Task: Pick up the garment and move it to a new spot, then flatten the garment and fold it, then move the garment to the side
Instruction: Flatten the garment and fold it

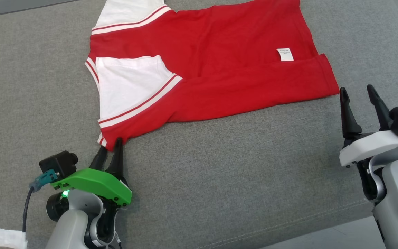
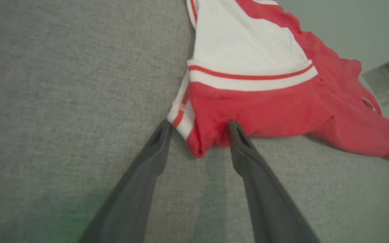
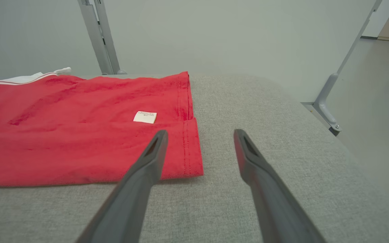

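Garment (image 1: 219,52): red shirt with white sleeves and striped trim, lying mostly spread on the grey fabric-topped table (image 1: 219,180). One side is already turned over onto the body. A white sleeve (image 1: 126,83) lies on top, and a care label (image 1: 285,54) shows near the hem.

Left end effector (image 1: 111,144): fingers apart, straddling the near shoulder-side corner of the shirt. In the left wrist view a bunched red corner sits between the two fingers (image 2: 245,152). One tip touches the cloth, the other is just beside the striped edge. Not clamped. The rest of the shirt runs forward and to the right of it.

Right end effector (image 1: 356,89): fingers wide apart, holding nothing. The hem corner lies just beside its left finger, with bare table ahead of and to the right of its fingers. The tips do not touch the table.

Handling, as a judgement: light, limp knit with no stiffness. It will sag and drag wherever it is unsupported, and the grey cover looks grippy enough to rumple it. Best holds are the doubled, stitched edges: the corner already between the left fingers and the hem corner beside the right. A pinch should catch all the layers, or the fold slides apart.
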